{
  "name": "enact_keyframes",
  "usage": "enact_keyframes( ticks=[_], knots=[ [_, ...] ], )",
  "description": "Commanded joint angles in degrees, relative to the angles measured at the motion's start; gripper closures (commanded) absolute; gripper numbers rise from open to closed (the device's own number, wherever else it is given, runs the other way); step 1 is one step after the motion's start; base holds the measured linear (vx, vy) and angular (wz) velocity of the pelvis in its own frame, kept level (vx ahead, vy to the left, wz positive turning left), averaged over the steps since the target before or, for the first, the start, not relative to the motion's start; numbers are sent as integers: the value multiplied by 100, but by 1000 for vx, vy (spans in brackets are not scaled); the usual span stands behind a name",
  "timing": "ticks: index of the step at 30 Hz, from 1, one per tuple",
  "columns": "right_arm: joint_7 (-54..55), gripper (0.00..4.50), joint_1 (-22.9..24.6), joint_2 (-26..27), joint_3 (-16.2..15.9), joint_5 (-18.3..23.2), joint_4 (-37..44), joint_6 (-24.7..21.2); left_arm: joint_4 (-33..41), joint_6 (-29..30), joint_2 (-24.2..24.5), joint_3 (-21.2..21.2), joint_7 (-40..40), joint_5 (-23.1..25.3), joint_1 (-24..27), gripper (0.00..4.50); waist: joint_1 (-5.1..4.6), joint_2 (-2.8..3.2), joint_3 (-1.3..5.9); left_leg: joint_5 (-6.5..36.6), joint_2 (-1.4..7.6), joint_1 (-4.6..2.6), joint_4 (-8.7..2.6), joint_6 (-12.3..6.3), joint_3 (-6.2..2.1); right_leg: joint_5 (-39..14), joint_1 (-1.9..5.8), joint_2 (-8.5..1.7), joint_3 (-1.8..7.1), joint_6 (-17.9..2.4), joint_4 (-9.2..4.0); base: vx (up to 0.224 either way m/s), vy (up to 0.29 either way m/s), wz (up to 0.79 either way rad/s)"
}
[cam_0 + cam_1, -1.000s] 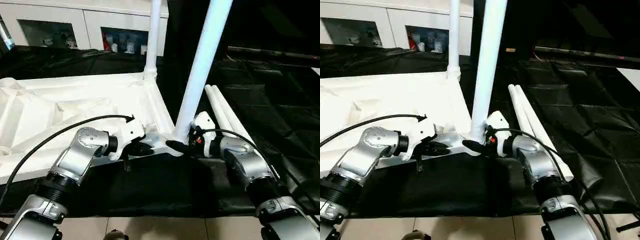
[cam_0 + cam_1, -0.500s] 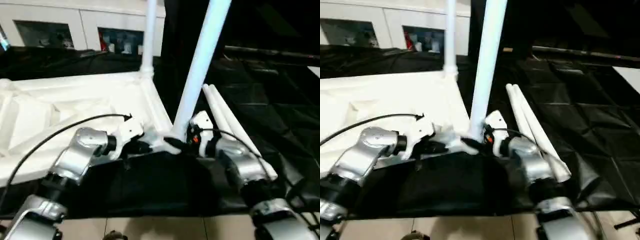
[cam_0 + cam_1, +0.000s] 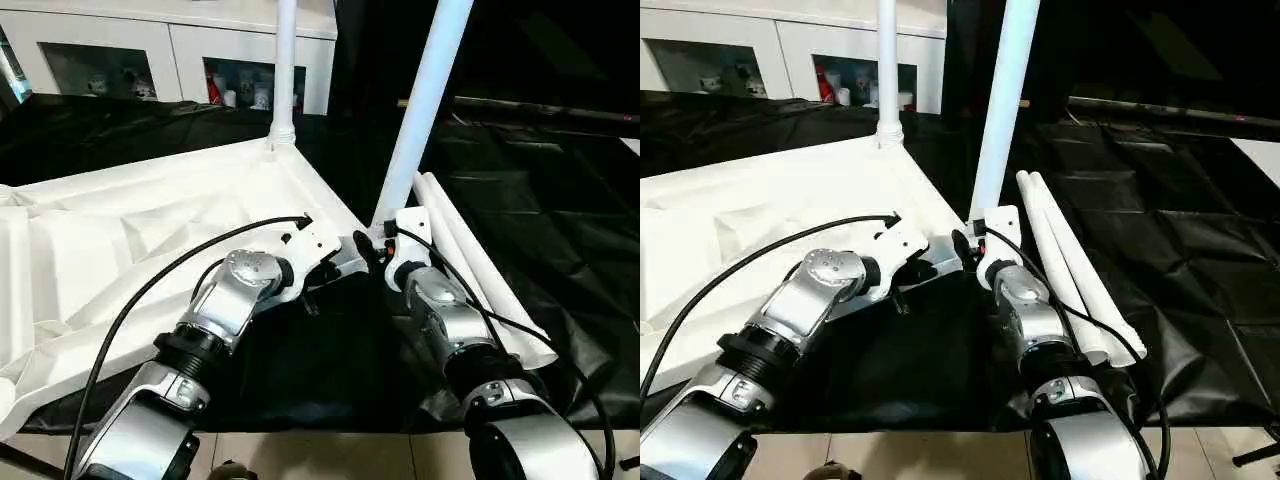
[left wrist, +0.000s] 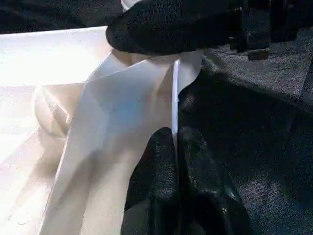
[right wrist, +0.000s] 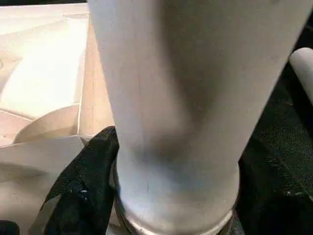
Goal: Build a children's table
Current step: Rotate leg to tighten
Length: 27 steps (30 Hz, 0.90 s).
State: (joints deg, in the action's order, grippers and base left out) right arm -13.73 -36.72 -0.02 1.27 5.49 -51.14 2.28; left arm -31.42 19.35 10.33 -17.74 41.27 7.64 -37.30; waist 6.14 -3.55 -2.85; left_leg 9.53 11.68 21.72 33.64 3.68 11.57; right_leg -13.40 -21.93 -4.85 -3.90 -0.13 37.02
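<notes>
Nearest to us, our left gripper [image 4: 176, 147] is pinched tight on the thin near rim of the upturned tabletop [image 3: 150, 230], close by its near right corner; we judge this hold is there to pin the slab down so it cannot slide on the black-draped work table [image 3: 560, 210] while a leg is worked. Just beside it, our right gripper [image 3: 372, 250] stands fairly wide around the foot of the near leg [image 3: 425, 100], one black finger [image 5: 85, 191] lying against the tube where it enters the corner socket, which looks to us like a steadying or twisting hold to seat it. That leg rises steeply from the corner, its long axis close to upright and leaning a little to our right at the top. Beside our right forearm two spare legs [image 3: 1060, 250] lie side by side on the cloth, their long axes running away from us, ready to hand. Farther off, the far leg [image 3: 284, 70] stands upright in the far right corner socket, and the tabletop lies ribbed side up, stretching leftward.
</notes>
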Motion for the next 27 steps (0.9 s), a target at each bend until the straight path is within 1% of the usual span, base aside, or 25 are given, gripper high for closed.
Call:
enact_keyframes(
  ticks=[1,2,3,4,5,7,8,9,10,12,13,14,15,16,17,20,21,22,23,24,25,26,27],
  knots=[
    [-700,85,60,186,-249,171,138,78,-40,-255,19,82,-42,-68,104,450,-10,-28,333,1075,207,-106,-404,-36,-119,-588,186,-402,295,-912,-506,0,0,0],
    [-700,85,60,186,-249,171,138,78,-40,-255,19,82,-42,-68,104,450,-7,-21,331,1082,208,-102,-403,-48,-120,-611,188,-406,296,-916,-509,0,0,0],
    [-700,61,60,186,-249,171,138,78,-40,-255,19,82,-42,-68,104,450,-22,-25,327,1076,207,-91,-408,-50,-118,-620,190,-398,298,-915,-509,0,0,0],
    [-961,61,135,53,-305,147,277,60,9,-312,132,100,89,-114,153,450,-36,-26,327,1078,204,-98,-407,-46,-120,-685,187,-398,294,-936,-519,0,0,0],
    [-1082,61,168,2,-329,153,342,53,30,-330,174,109,133,-129,170,450,-36,-12,327,1085,205,-91,-408,-55,-124,-691,193,-401,294,-936,-518,0,0,0],
    [-1576,61,288,-215,-377,206,577,-27,130,-424,369,98,443,-201,247,450,-60,-16,324,1078,208,-83,-413,-73,-126,-706,196,-398,294,-945,-525,0,0,0],
    [-1711,61,318,-279,-400,218,637,-48,150,-436,418,100,518,-220,263,450,-51,-13,331,1045,207,-91,-397,-101,-123,-640,203,-396,295,-956,-522,0,0,0],
    [-1972,61,371,-402,-448,244,741,-105,205,-515,515,95,716,-276,305,450,-56,-1,325,1016,206,-76,-406,-120,-129,-617,208,-396,293,-982,-518,0,0,0],
    [-2205,61,418,-525,-513,245,833,-132,276,-563,608,90,925,-342,352,450,-59,-5,335,950,213,-75,-399,-138,-130,-540,215,-392,292,-1013,-503,0,0,0],
    [-2917,61,551,-818,-714,277,1101,-246,426,-741,834,61,1384,-475,458,450,-63,7,337,859,222,-73,-390,-173,-124,-322,210,-381,294,-1084,-476,0,0,0],
    [-3143,61,594,-943,-786,272,1197,-256,509,-762,931,67,1573,-549,513,450,-62,-6,343,832,215,-82,-381,-203,-121,-245,208,-370,289,-1112,-468,0,0,0],
    [-3276,61,619,-1015,-816,265,1252,-259,559,-772,986,77,1684,-592,547,450,-60,-4,345,750,216,-75,-375,-248,-120,-93,219,-367,288,-1153,-447,0,0,0],
    [-3360,61,625,-1059,-809,289,1291,-312,613,-777,1047,79,1802,-633,580,450,-68,-9,347,727,216,-85,-367,-279,-110,-6,206,-363,291,-1213,-435,0,0,0],
    [-3480,61,624,-1128,-798,303,1334,-357,717,-769,1175,70,2022,-704,641,450,-63,5,342,716,221,-92,-372,-294,-111,-7,202,-371,290,-1264,-431,0,0,0],
    [-3592,61,618,-1184,-785,325,1366,-419,790,-768,1280,84,2165,-760,686,450,-67,-7,341,719,221,-91,-373,-303,-109,-21,201,-369,290,-1277,-430,0,0,0],
    [-3808,61,632,-1299,-792,353,1492,-514,923,-726,1434,156,2436,-925,765,450,-57,7,328,789,226,-108,-378,-272,-102,-153,185,-372,294,-1311,-443,0,0,0],
    [-3904,61,635,-1328,-828,363,1530,-559,987,-704,1481,167,2521,-966,794,450,-48,-6,326,824,227,-107,-382,-240,-99,-235,188,-372,296,-1302,-448,0,0,0],
    [-3970,61,636,-1346,-853,370,1554,-594,1031,-691,1513,172,2576,-989,813,450,-48,-4,319,876,231,-106,-391,-212,-102,-312,184,-374,298,-1280,-453,0,0,0],
    [-4061,77,646,-1370,-891,392,1595,-649,1059,-672,1545,180,2619,-1007,825,450,-46,-1,321,894,232,-110,-391,-194,-102,-340,184,-377,301,-1271,-454,0,0,0],
    [-4136,77,660,-1392,-926,394,1628,-690,1080,-667,1568,189,2657,-1017,837,450,-48,-17,320,907,233,-115,-397,-179,-102,-385,182,-376,300,-1254,-459,0,0,0],
    [-4142,77,661,-1394,-929,394,1630,-693,1081,-667,1569,190,2660,-1018,838,450,-42,-11,320,887,231,-108,-393,-162,-103,-379,187,-381,304,-1245,-456,0,0,0],
    [-4217,99,681,-1420,-999,349,1646,-702,1083,-667,1588,206,2687,-1024,843,450,-41,-8,322,883,233,-112,-394,-156,-104,-373,183,-379,302,-1243,-453,0,0,0],
    [-4238,99,687,-1426,-1018,338,1649,-707,1081,-667,1592,210,2690,-1023,844,450,-37,-16,322,861,229,-110,-390,-154,-102,-359,187,-379,302,-1238,-452,0,0,0]
  ],
)
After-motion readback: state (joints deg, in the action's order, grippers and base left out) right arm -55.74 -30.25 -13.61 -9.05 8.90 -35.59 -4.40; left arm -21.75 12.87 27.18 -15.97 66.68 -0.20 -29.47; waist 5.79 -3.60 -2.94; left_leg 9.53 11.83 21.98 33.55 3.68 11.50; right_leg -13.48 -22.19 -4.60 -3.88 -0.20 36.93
